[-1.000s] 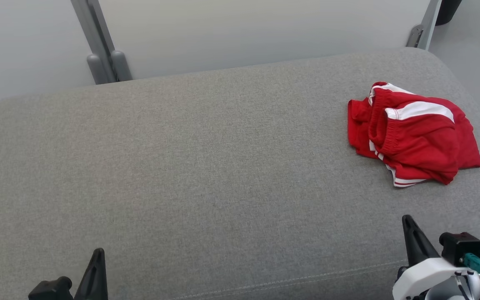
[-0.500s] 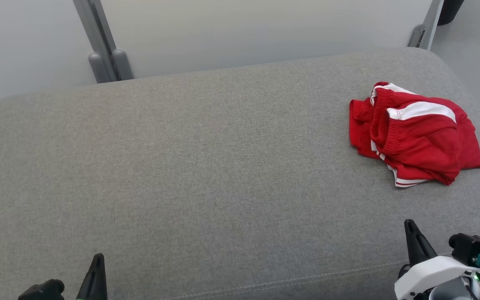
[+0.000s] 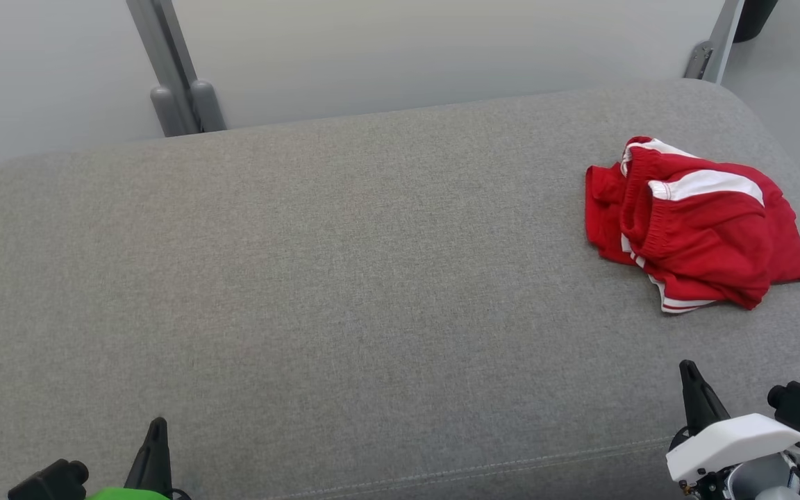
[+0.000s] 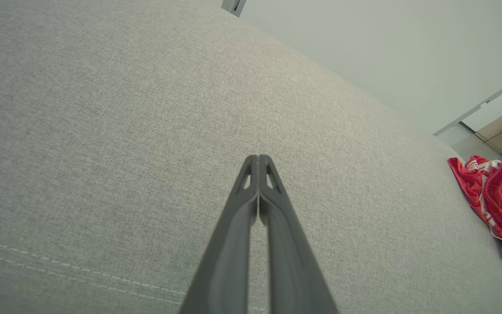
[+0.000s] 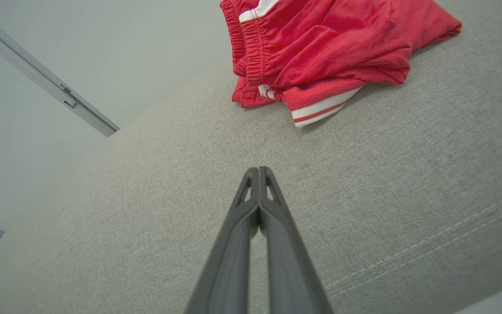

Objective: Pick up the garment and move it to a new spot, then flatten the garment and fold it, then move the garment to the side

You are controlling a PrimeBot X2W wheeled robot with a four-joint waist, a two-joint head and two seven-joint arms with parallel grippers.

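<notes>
One garment, one cushion, two hands, two bars.
There is one red garment. It lies on one big grey cushion. There are two dark hands: the left hand and the right hand. At the back there are two grey metal bars: the left bar and the right bar.

Red/white shorts, crumpled, far right
</notes>
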